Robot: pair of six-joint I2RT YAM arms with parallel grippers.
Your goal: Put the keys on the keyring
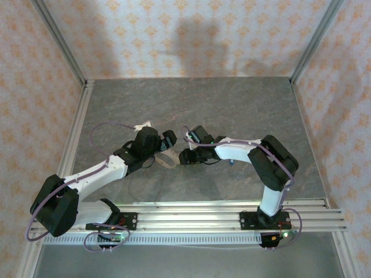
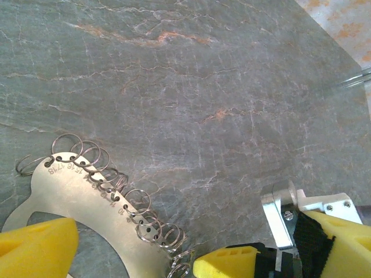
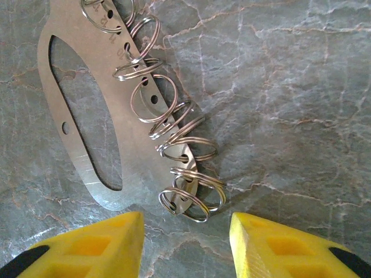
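Approach step: the right gripper (image 3: 185, 246), spread and empty, faces the pale flat-metal oval keyring (image 3: 113, 95) just ahead. The left gripper (image 2: 134, 250) is likewise spread. Pinching the ring's edge likely comes next.

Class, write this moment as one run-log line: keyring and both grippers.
keyring: flat on table | left gripper: open, at keyring | right gripper: open, facing rings, holding nothing

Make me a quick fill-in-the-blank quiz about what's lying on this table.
1. The flat metal keyring lies on a ___ stone-patterned table.
2. Small wire ___ are threaded through holes along its edge.
3. The right end effector has fingers coloured ___.
Missing: grey; rings; yellow.
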